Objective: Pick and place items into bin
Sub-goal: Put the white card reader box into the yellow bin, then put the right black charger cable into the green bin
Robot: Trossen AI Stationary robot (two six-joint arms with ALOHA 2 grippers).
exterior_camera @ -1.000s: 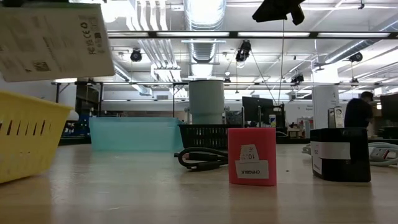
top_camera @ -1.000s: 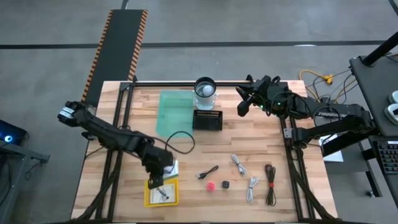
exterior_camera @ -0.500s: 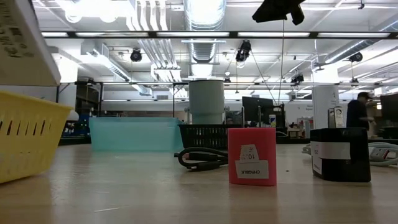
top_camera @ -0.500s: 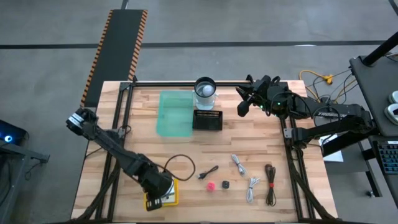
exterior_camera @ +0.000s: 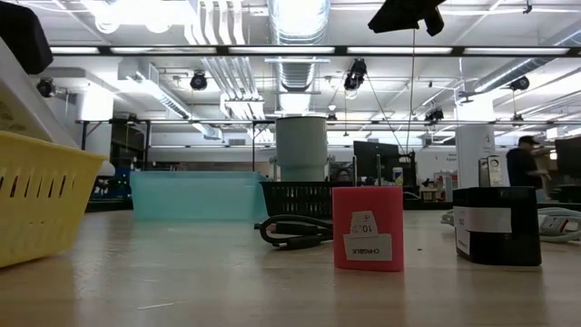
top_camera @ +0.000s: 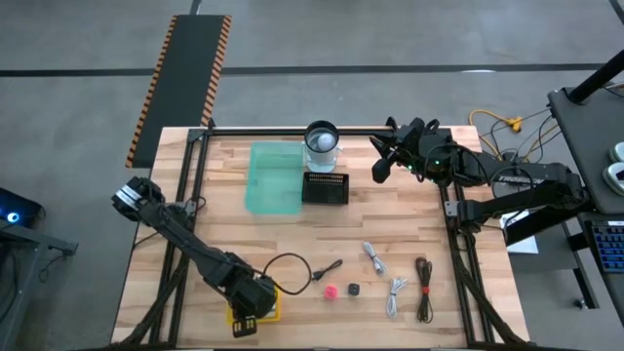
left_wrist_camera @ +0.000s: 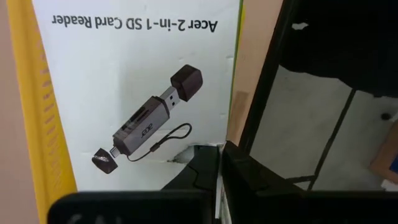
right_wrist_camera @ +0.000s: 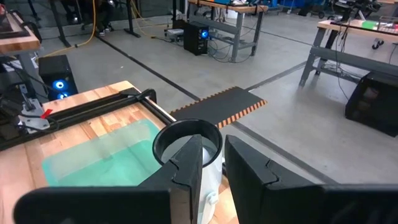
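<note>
The left gripper (top_camera: 248,317) reaches down over the yellow basket (top_camera: 272,310) at the near left edge of the wooden table (top_camera: 400,210), its fingers (left_wrist_camera: 202,168) pressed together on the edge of a white printed card (left_wrist_camera: 134,81). The card reads "Acer 2-in-1 SD Card Reader" and pictures a small black reader with a cap and lanyard; it hangs over the basket's yellow rim (left_wrist_camera: 28,99). In the low view a corner of the card (exterior_camera: 20,104) shows above the basket wall (exterior_camera: 41,195).

The right gripper (top_camera: 382,158) waits raised over the far right part of the table, its fingers (right_wrist_camera: 186,168) a narrow gap apart and holding nothing, to the right of a white cylindrical container (right_wrist_camera: 186,146) and a translucent green bin (right_wrist_camera: 102,162).

On the table lie a short black cable (top_camera: 328,270), a grey cable (top_camera: 371,257), a white cable (top_camera: 394,294), a brown cable (top_camera: 423,288), a small red block (exterior_camera: 367,229) with a white label too small to read, and a black cube (exterior_camera: 497,225). A black slotted basket (top_camera: 326,187) sits beside the green bin. Beyond is a workshop with concrete floor, benches, ceiling ducts and a person (exterior_camera: 524,163) far off.
</note>
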